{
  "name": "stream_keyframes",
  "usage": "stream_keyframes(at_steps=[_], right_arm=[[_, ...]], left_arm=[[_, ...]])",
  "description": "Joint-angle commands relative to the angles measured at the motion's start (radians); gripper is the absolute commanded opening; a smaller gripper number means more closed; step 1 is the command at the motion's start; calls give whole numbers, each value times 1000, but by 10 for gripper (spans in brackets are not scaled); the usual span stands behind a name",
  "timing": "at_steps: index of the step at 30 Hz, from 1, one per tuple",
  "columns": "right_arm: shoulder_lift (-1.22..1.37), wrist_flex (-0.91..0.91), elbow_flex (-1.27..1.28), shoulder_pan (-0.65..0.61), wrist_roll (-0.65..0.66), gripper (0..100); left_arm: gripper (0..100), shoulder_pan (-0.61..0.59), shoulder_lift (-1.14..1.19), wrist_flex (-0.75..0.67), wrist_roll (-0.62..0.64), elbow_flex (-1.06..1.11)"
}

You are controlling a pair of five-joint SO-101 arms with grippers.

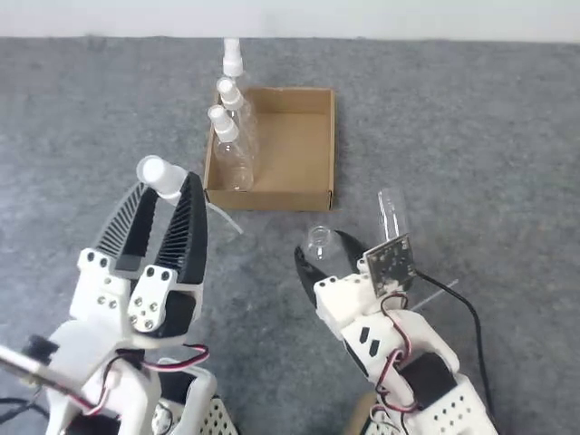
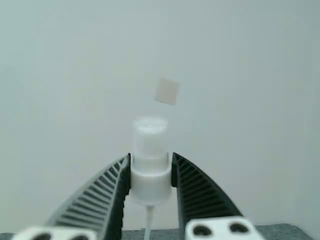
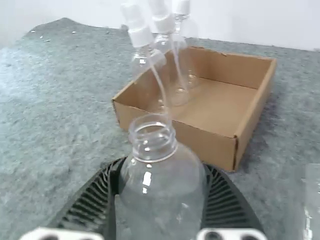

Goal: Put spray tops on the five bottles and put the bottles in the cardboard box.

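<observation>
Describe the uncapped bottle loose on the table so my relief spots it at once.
From the cardboard box, go past its near right corner onto the grey table. A clear bottle is there, beside the right arm. The three boxed bottles have spray tops; it has none, and unlike the other open bottle, no gripper holds it.

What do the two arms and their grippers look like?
The left arm and right arm are white plastic. The left gripper has black ribbed tapered fingers. The right gripper has black fingers and carries a small circuit board. Thin red wires and a black cable run along them.
</observation>
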Motion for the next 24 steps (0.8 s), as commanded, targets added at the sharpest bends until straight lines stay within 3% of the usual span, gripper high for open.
stream_keyframes(at_steps=[1, 8, 14, 24], right_arm=[[-21, -31, -15, -35, 64, 86], [-21, -85, 34, -97, 81, 87], [-21, -150, 84, -154, 195, 87], [-21, -150, 84, -196, 201, 86]], left_arm=[[22, 2, -8, 15, 60, 1], [22, -2, -8, 15, 71, 30], [22, -3, -8, 15, 71, 71], [22, 6, -8, 14, 72, 79]])
